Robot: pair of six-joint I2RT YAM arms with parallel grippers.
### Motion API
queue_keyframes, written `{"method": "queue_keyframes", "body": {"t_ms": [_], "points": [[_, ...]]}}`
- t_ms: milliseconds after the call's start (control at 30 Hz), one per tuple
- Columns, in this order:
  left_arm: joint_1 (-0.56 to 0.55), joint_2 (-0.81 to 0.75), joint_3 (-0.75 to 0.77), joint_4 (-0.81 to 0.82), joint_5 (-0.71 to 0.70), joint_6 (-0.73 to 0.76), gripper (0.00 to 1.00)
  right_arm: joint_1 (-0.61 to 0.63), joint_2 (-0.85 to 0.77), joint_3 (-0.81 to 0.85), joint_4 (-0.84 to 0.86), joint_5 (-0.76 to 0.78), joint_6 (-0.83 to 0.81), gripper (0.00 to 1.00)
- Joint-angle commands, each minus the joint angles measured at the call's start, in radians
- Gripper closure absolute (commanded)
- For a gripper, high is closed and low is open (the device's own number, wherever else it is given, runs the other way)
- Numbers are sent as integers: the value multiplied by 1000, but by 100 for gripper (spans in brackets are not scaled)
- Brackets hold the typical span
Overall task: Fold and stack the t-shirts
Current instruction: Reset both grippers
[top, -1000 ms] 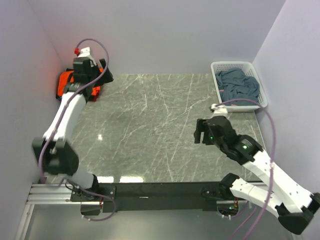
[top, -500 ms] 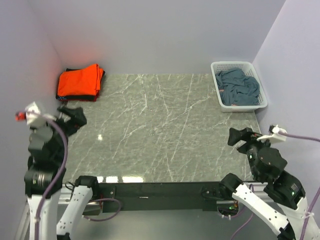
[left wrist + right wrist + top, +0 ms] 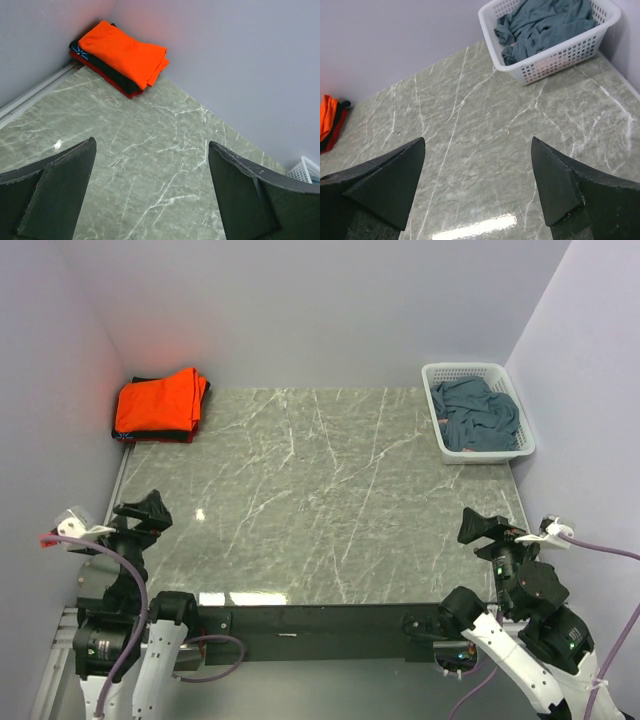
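Observation:
A folded bright orange t-shirt [image 3: 158, 398] lies on a folded black t-shirt [image 3: 150, 434] in the far left corner of the table. Both show in the left wrist view, orange t-shirt [image 3: 125, 52] on the black t-shirt [image 3: 107, 70] with a light-blue mark. A crumpled slate blue-grey t-shirt [image 3: 480, 413] lies in the white basket [image 3: 478, 454] at the far right, also in the right wrist view [image 3: 540, 25]. My left gripper [image 3: 140, 512] is open and empty at the near left edge. My right gripper [image 3: 482, 528] is open and empty at the near right edge.
The grey marble table [image 3: 320, 490] lies between purple walls on the left, back and right. The white lattice basket [image 3: 560, 52] stands against the right wall. A metal rail [image 3: 30, 95] runs along the table's left edge.
Both arms have drawn back from the table to its near corners. The left gripper left the orange stack, and the right gripper left the middle right. The shirts have not moved.

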Motion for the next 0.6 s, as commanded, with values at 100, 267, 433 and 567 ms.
{"method": "queue_keyframes", "body": {"t_ms": [100, 267, 433, 567], "points": [[-3, -135, -146, 145, 5, 24, 1, -3, -55, -16, 84, -30, -48, 7], [-3, -196, -191, 151, 31, 39, 1, -4, -36, -22, 108, -87, -85, 7], [-1, -164, -192, 149, 48, 52, 1, -6, -29, -22, 116, -113, -97, 6], [-1, -178, -200, 155, 49, 55, 1, -3, -38, -22, 115, -119, -99, 5]]}}
